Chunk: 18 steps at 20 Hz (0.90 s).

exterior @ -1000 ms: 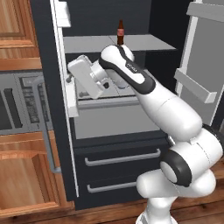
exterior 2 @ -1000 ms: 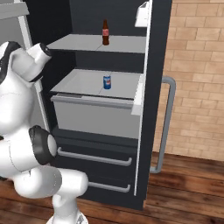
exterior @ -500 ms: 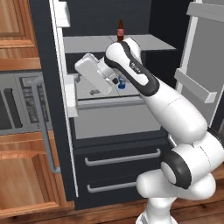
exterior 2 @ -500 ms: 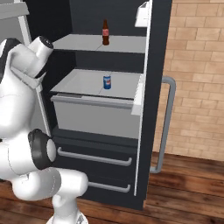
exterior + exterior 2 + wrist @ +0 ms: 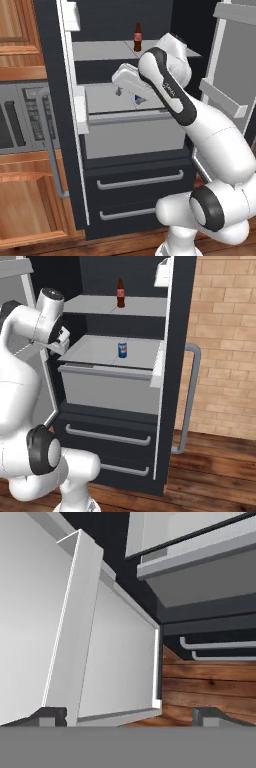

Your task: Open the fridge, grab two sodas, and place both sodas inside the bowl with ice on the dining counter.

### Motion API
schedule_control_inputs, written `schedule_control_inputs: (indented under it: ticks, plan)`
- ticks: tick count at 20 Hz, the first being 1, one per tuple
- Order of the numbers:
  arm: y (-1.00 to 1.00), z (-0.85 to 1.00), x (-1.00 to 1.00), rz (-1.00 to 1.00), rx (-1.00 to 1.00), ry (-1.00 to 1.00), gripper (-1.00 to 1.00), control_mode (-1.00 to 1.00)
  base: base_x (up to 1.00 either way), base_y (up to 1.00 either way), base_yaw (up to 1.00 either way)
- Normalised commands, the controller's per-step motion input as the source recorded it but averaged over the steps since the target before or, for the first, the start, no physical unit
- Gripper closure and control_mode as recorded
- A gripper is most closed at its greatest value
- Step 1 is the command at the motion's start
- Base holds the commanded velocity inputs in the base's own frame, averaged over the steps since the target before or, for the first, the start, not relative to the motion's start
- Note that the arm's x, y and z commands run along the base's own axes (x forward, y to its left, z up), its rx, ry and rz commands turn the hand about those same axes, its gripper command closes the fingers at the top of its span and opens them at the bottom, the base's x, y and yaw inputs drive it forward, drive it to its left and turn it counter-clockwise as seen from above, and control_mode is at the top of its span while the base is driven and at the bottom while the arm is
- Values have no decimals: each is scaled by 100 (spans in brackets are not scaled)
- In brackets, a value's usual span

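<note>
On fridge (image 5: pixel 175 381) shelves | bottle (image 5: pixel 120 292): red label, unreadable | can (image 5: pixel 122 350): blue, markings unreadable | jaws: released

Wood plank floor (image 5: pixel 215 466), warm brown, seen below. Brick wall (image 5: pixel 227 331) in tan tones at right. Wooden cabinets (image 5: pixel 20 30) at left, grey built-in microwave (image 5: pixel 22 117) set between upper and lower units. Lighting even, soft.
</note>
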Motion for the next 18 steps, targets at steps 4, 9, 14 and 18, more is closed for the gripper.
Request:
schedule_control_inputs:
  ticks: [4, 9, 14, 18]
  plan:
    - [-98, -1, -30, -8, -34, -22, -100, -100, 0, 0, 0]
    - [-92, -46, -39, -1, -25, -13, -100, -100, 0, 0, 0]
    - [-49, -77, -44, -1, -21, -1, -100, -100, 0, 0, 0]
    - [-36, -64, -60, -2, -15, 0, -100, -100, 0, 0, 0]
